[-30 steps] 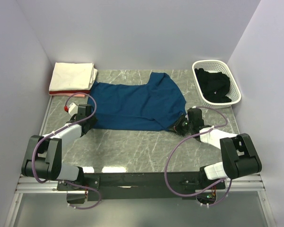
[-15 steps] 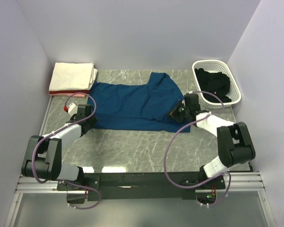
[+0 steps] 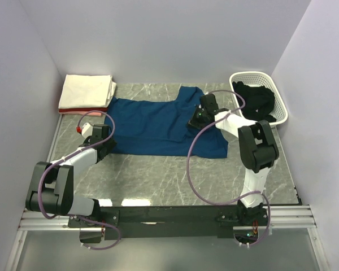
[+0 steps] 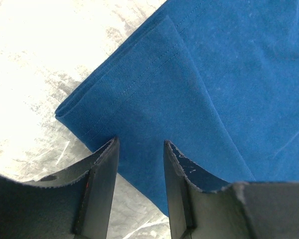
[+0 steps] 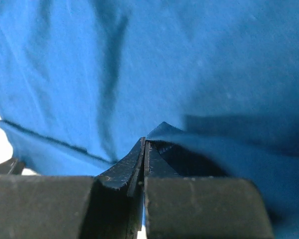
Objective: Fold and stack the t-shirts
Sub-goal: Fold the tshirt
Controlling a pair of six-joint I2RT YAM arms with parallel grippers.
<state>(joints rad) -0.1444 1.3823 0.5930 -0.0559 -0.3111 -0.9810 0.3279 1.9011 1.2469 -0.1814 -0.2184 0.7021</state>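
The navy t-shirt (image 3: 152, 124) is spread across the middle of the tabletop (image 3: 158, 175). A small ridge of its cloth, right of centre in the overhead view, is pinched between the fully closed fingers of the right end effector (image 3: 196, 118), while the left end effector (image 3: 105, 141) is held partly open over the hem corner at lower left, with nothing visibly gripped. With so little cloth caught, it could be pulled free mid-fold, and with the left corner unpinned the whole shirt could be dragged and bunched rather than creased.
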